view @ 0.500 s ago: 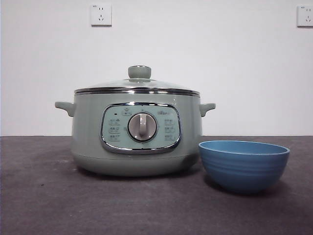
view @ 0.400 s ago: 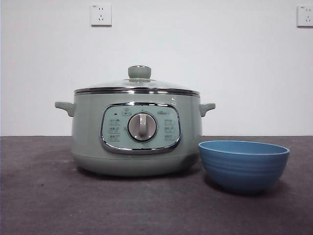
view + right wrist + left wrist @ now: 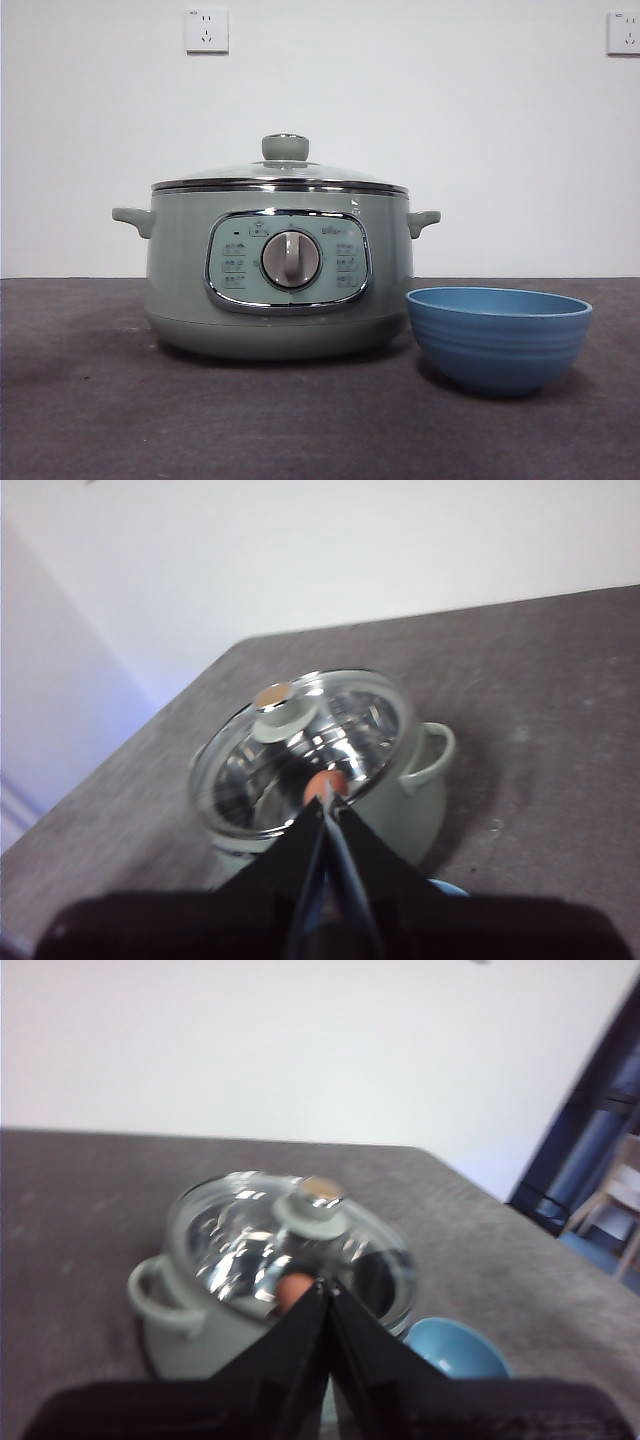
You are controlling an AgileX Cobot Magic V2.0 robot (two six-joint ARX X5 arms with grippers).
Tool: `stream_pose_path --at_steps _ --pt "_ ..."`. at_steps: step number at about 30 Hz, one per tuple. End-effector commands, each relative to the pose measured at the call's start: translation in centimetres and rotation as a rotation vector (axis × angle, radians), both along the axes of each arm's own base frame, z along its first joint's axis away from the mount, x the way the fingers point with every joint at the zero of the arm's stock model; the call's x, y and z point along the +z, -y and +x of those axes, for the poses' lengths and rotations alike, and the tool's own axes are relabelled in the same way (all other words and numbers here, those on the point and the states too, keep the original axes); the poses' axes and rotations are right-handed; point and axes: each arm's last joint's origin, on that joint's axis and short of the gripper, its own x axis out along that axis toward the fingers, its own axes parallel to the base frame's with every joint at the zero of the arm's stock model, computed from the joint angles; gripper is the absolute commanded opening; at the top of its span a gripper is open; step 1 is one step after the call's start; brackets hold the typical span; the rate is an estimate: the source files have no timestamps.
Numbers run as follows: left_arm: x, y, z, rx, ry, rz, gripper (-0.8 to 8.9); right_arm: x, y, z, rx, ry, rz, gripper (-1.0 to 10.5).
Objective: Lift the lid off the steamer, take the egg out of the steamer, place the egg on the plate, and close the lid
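The sage-green steamer [image 3: 280, 270] stands on the dark table with its glass lid [image 3: 280, 178] on, knob [image 3: 285, 147] upright. It also shows in the left wrist view [image 3: 200, 1310] and the right wrist view [image 3: 400, 790]. A brown egg [image 3: 293, 1288] shows through the lid, also in the right wrist view [image 3: 325, 783]. The blue plate [image 3: 498, 335] sits to the right of the steamer, apart from it. My left gripper [image 3: 327, 1290] and right gripper [image 3: 326, 805] are both shut and empty, held high above and away from the steamer.
The dark table top [image 3: 100, 420] runs wide around the pot. A white wall with two sockets [image 3: 206, 30] stands behind. A table edge and dark furniture [image 3: 600, 1160] show in the left wrist view.
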Motion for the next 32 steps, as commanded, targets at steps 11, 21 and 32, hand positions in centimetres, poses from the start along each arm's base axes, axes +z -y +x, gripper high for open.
stream_pose_path --at_steps 11,21,32 --pt "4.5 0.4 0.1 -0.169 -0.034 0.032 -0.07 4.8 -0.9 1.0 0.196 -0.168 -0.119 -0.1" --pt "3.9 0.6 0.7 -0.223 -0.156 0.033 0.45 4.3 -1.1 0.8 0.219 -0.228 -0.128 0.2" --pt "4.1 0.9 1.3 -0.249 -0.155 0.025 4.79 4.3 -1.1 0.9 0.218 -0.234 -0.126 4.5"
